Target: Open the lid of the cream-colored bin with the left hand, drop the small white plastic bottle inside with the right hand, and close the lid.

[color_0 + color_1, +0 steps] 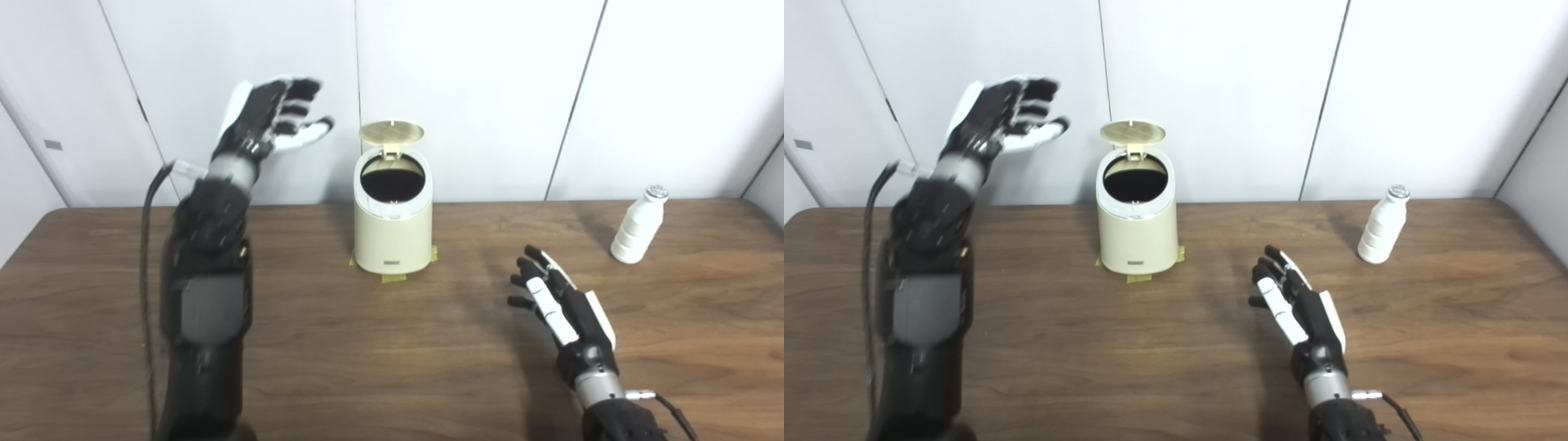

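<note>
The cream-colored bin (pixel 392 229) stands at the table's far middle, its round lid (pixel 391 132) tipped up and back so the dark inside shows. My left hand (pixel 269 119) is raised in the air to the left of the lid, open, fingers spread, touching nothing. The small white plastic bottle (pixel 638 225) stands upright at the far right of the table. My right hand (pixel 560 303) hovers low over the table, open and empty, well short and to the left of the bottle.
The wooden table (pixel 392 367) runs the width of the view, with white wall panels (pixel 478 92) right behind the bin. Yellow tape bits (pixel 395 277) lie under the bin's base. A black cable (pixel 147 245) hangs along my left arm.
</note>
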`<state>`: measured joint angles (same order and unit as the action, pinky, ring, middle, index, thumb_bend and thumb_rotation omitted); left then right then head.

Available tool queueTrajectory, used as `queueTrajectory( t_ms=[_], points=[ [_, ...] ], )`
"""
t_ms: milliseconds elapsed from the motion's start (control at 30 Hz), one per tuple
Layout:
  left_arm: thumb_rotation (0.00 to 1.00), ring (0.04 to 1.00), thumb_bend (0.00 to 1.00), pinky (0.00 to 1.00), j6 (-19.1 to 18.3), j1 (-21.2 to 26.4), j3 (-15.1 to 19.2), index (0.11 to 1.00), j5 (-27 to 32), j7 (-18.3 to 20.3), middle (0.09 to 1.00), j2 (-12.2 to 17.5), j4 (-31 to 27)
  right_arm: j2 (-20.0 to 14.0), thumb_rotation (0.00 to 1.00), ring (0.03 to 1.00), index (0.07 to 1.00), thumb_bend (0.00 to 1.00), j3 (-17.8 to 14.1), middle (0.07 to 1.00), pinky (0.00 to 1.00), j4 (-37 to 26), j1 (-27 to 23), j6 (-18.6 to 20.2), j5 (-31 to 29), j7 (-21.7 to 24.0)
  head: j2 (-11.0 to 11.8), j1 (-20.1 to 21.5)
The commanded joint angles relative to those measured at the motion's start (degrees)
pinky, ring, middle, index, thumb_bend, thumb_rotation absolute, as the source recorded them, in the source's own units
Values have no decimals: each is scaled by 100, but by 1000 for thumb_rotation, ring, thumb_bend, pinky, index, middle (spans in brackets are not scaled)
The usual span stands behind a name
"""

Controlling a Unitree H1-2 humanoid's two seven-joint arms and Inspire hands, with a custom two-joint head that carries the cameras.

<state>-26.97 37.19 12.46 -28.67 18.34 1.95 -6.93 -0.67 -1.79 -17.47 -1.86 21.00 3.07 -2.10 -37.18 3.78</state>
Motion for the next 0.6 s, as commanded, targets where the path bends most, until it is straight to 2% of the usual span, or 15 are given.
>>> queueTrajectory(
  t_ms=[0, 33, 100, 167, 200, 233, 300, 400, 567],
  points=[
    [0, 756, 427, 691, 137, -152, -37, 784, 277, -353, 777, -86, -420, -11, 577, 799, 878, 537, -64, 850, 669, -290, -82, -224, -5, -45, -27, 17],
    [0, 752, 418, 681, 248, -366, -92, 779, 331, -489, 773, -115, -532, -3, 526, 784, 866, 562, -104, 840, 659, -312, -67, -242, -40, -62, -34, 21],
    [0, 752, 407, 675, 435, -757, -201, 780, 468, -680, 776, -142, -721, 27, 483, 776, 859, 587, -193, 836, 657, -345, -45, -296, -154, -80, -50, 36],
    [130, 765, 381, 699, 580, -1091, -329, 805, 616, -805, 800, -135, -878, 33, 414, 761, 847, 650, -283, 828, 643, -364, -31, -374, -278, -76, -42, 42],
    [157, 768, 377, 703, 626, -1304, -372, 810, 770, -818, 805, -152, -995, 3, 404, 758, 844, 662, -334, 826, 639, -369, -36, -427, -324, -66, -59, 58],
    [263, 793, 374, 740, 636, -1476, -407, 835, 916, -831, 828, -170, -1097, -51, 397, 760, 841, 717, -364, 824, 636, -356, -42, -503, -314, -59, -51, 62],
    [380, 819, 369, 781, 616, -1793, -466, 861, 1182, -847, 851, -202, -1296, -165, 386, 767, 841, 756, -430, 828, 650, -330, -60, -602, -295, -47, -59, 62],
    [510, 839, 365, 807, 564, -2132, -554, 878, 1417, -907, 862, -213, -1492, -364, 373, 778, 853, 749, -519, 839, 668, -223, -87, -739, -193, -72, -64, 90],
    [664, 875, 329, 848, 427, -2512, -565, 915, 2028, -932, 886, -254, -1593, -684, 334, 792, 860, 750, -711, 853, 692, 137, -100, -1154, -100, -136, -61, 180]
  ],
)
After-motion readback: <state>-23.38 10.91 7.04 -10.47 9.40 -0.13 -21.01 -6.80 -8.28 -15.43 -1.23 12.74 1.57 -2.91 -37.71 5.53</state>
